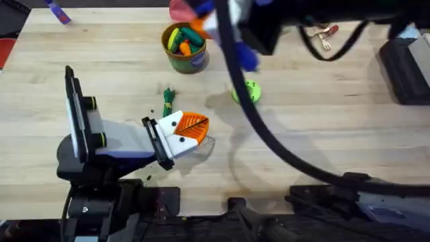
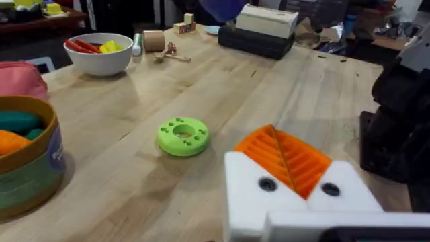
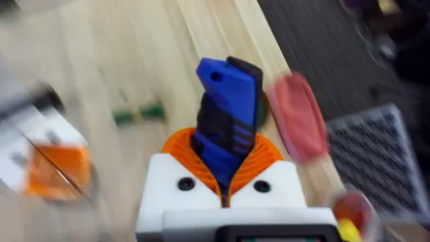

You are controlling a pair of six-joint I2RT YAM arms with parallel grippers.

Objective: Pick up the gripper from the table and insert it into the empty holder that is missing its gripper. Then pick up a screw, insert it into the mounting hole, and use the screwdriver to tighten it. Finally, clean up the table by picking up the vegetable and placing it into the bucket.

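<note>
My right jaws (image 3: 225, 178) pinch the screwdriver (image 3: 227, 128); left jaws (image 2: 285, 161) pressed together near the green disc (image 2: 183, 136), white bowl (image 2: 101, 57) beyond.

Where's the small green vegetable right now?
In the overhead view, the vegetable lies on the table left of centre, between the bucket and the left gripper, left of the green disc.
</note>
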